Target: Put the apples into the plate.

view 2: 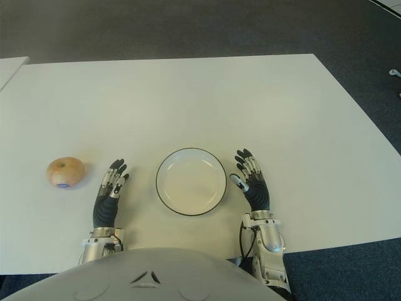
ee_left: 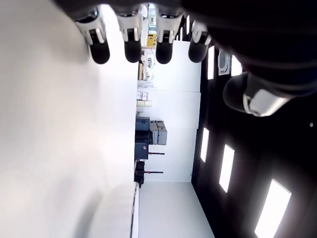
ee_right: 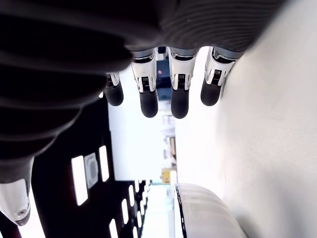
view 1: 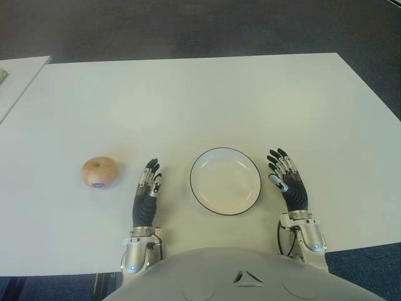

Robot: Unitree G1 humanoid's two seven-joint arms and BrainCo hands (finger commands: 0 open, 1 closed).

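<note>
One yellowish-red apple (view 1: 99, 172) with a small sticker sits on the white table (view 1: 188, 100), to the left. A white plate (view 1: 225, 180) with a dark rim lies near the front edge, and nothing is in it. My left hand (view 1: 148, 185) shows between the apple and the plate, fingers straight and holding nothing; its fingertips (ee_left: 131, 47) show extended in the left wrist view. Just right of the plate is my right hand (view 1: 285, 175), also open, with its fingertips (ee_right: 161, 101) stretched out and nothing in them.
A second white table (view 1: 15, 78) stands at the far left, with a narrow gap between the two. Dark carpet (view 1: 188, 25) lies beyond the far edge. The plate's rim (ee_right: 198, 208) shows close to my right hand in the right wrist view.
</note>
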